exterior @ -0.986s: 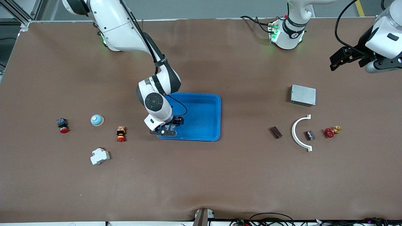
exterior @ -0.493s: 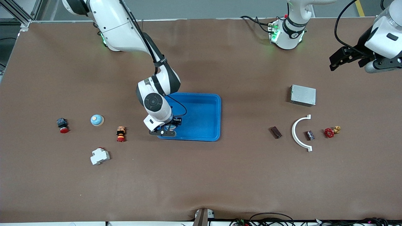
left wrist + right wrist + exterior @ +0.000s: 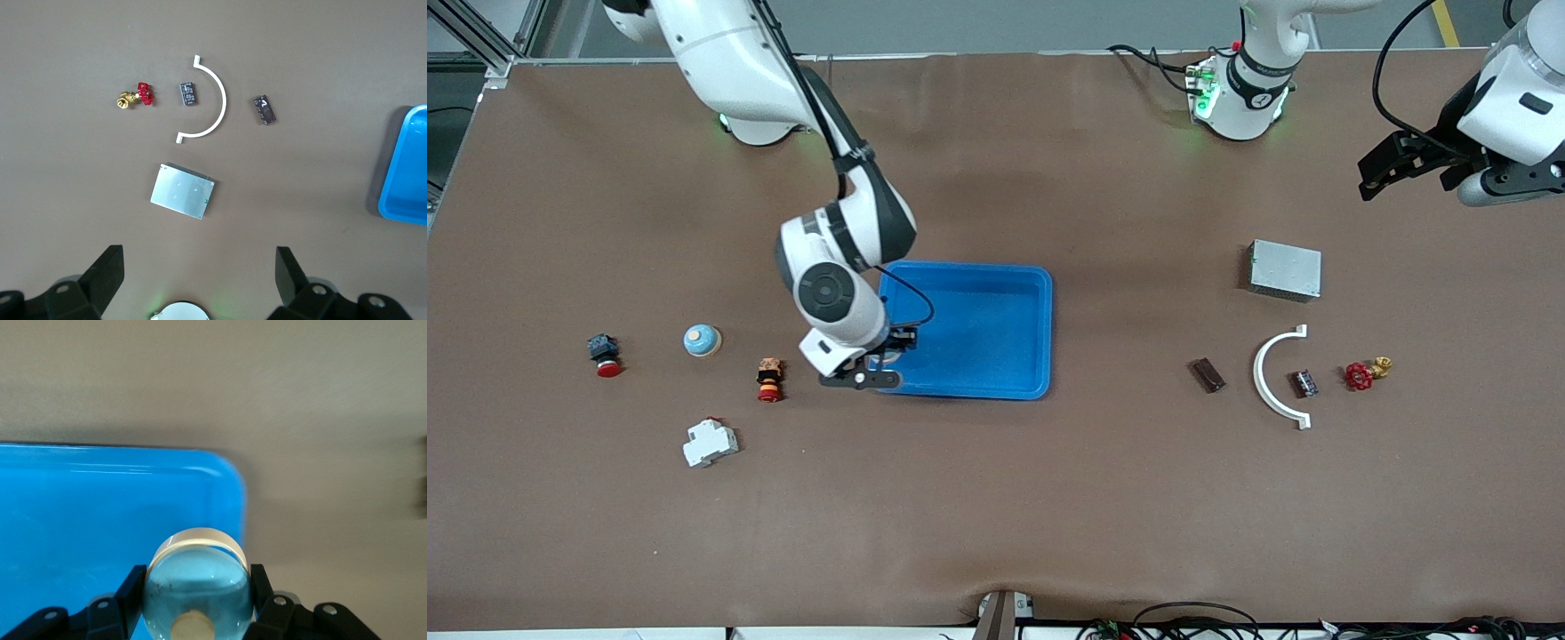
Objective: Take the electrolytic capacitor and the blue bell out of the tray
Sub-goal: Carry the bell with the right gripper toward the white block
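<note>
My right gripper [image 3: 869, 370] is shut on a light-blue dome bell [image 3: 198, 583] with a cream rim. It holds the bell over the corner of the blue tray [image 3: 1040, 333] nearest the front camera, toward the right arm's end; the tray also shows in the right wrist view [image 3: 80, 513]. The arm hides the bell in the front view. The capacitor [image 3: 1305, 383], a small dark cylinder, lies inside the white curved bracket [image 3: 1263, 378]; it also shows in the left wrist view [image 3: 189, 93]. My left gripper [image 3: 1392, 166] is open and empty, high over the table edge at the left arm's end.
A second blue dome bell [image 3: 702, 340], a red push button [image 3: 603, 355], an orange-red button [image 3: 768, 379] and a white breaker [image 3: 710, 442] lie toward the right arm's end. A grey metal box [image 3: 1285, 269], a brown component [image 3: 1208, 374] and a red valve [image 3: 1362, 374] lie near the capacitor.
My right arm has carried the bell from over the tray's inside to its corner, toward the right arm's end. The left arm has barely moved.
</note>
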